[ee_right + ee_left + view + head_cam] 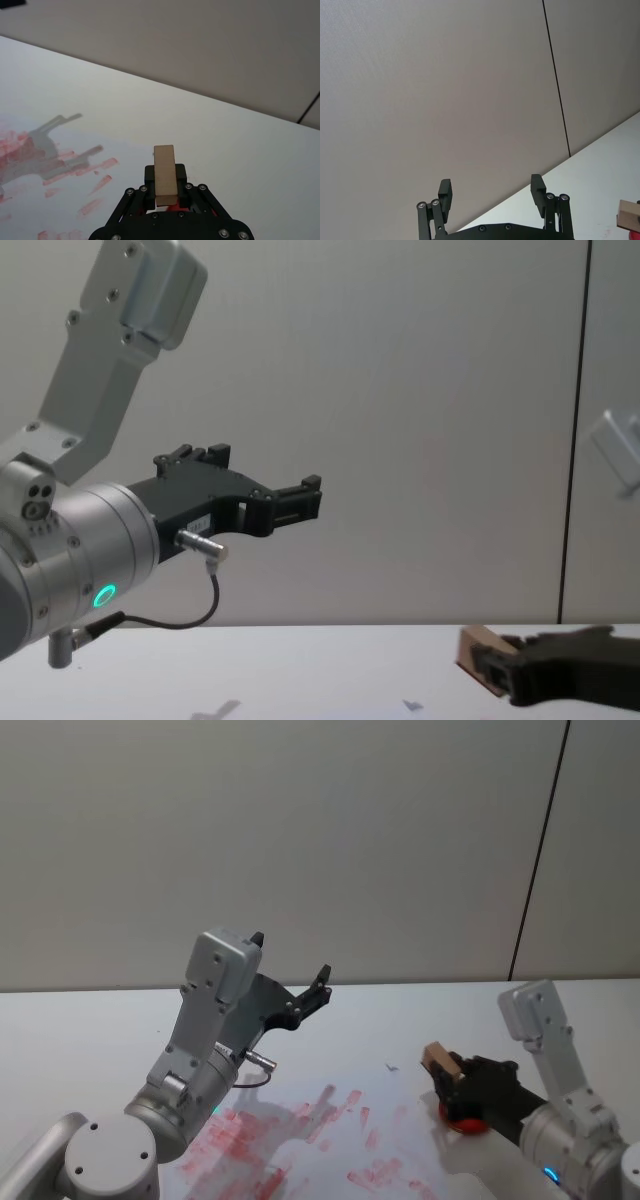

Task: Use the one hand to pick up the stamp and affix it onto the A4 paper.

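Observation:
My right gripper [450, 1090] is shut on the stamp [440, 1063], a small light-brown wooden block that stands up between its fingers. It hovers low over the table's right side, at the right edge of the A4 paper [330, 1125], which is covered in red stamp marks. In the right wrist view the stamp [165, 174] rises from the gripper [165, 192], with the marked paper [60, 160] off to one side. The chest view shows stamp [478, 653] and gripper [495, 675] at the lower right. My left gripper [291, 957] is held high above the paper's left side, open and holding nothing.
A red round object [466, 1125] lies under the right gripper on the white table [80, 1030]. A grey wall rises just behind the table. The left gripper [491, 192] points at that wall, and the chest view shows this gripper [300, 498] well above the table.

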Motion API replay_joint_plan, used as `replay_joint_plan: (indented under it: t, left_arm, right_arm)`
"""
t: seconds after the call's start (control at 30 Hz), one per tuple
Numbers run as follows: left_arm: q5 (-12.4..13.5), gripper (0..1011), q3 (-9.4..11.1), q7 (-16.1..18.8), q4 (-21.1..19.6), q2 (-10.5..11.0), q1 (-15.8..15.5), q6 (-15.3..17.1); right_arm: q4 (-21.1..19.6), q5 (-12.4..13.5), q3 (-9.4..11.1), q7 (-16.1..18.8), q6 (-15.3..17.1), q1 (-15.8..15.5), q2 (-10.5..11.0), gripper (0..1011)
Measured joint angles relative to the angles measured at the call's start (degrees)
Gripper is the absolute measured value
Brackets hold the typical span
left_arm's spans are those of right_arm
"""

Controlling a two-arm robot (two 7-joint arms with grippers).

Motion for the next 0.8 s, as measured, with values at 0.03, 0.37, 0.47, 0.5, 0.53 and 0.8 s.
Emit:
replay_joint_plan:
  t: [0.03, 0.37, 0.47, 0.5, 0.53, 0.8]
  left_arm:
    - [0.0, 1001, 0.0, 0.0, 0.0, 0.0, 0.0, 0.0]
    - [0.0, 1001, 0.0, 0.0, 0.0, 0.0, 0.0, 0.0]
    - [0.0, 1001, 0.0, 0.0, 0.0, 0.0, 0.0, 0.0]
    - [0.0, 1001, 0.0, 0.0, 0.0, 0.0, 0.0, 0.0]
    - [0.0, 1001, 0.0, 0.0, 0.0, 0.0, 0.0, 0.0]
    - [0.0, 1001, 0.0, 0.0, 0.0, 0.0, 0.0, 0.0]
  right_arm:
    - [-0.1, 0.0, -0.1, 0.8, -0.3, 0.2, -0.1, 220]
    - [-0.1, -0.6, -1.5, 7.8, -1.0, 1.8, -1.2, 220]
    - [0.4, -1.0, -1.9, 9.4, -0.9, 2.2, -1.6, 220]
    - [0.8, -1.3, -2.2, 10.7, -0.7, 2.6, -1.8, 220]
    - [1.3, -1.6, -2.6, 11.7, -0.5, 2.8, -2.1, 220]
    - [5.8, -4.6, -4.7, 17.9, 0.8, 4.8, -3.6, 220]
